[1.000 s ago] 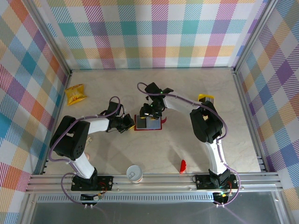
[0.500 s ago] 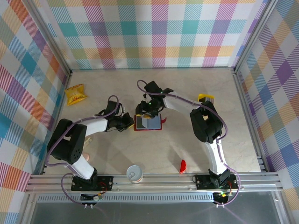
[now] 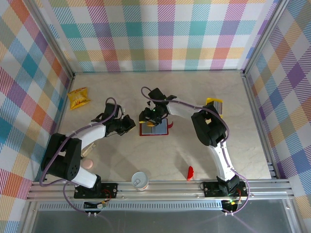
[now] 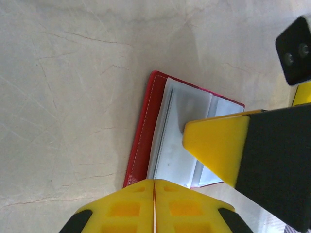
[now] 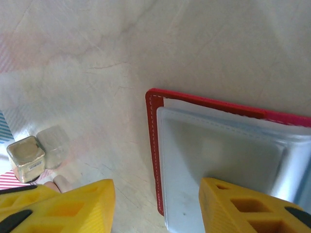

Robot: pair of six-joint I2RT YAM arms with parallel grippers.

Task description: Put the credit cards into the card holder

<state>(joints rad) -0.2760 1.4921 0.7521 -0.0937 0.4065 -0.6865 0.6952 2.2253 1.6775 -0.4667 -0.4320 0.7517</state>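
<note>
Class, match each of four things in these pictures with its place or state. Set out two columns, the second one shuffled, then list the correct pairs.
Things:
1. card holder
2. snack packet
3. paper cup
4. left gripper

Places or states:
A. shut
B. far left of the table
C. lying open in the middle
D. at the near edge, midway along it

Pairs: 1-C, 2-B, 3-D, 4-A

Card holder (image 5: 218, 155): red leather-look cover, stitched edge; sleeves glossy clear plastic. Table (image 5: 97, 58): slightly glossy, marbled, smooth.
</note>
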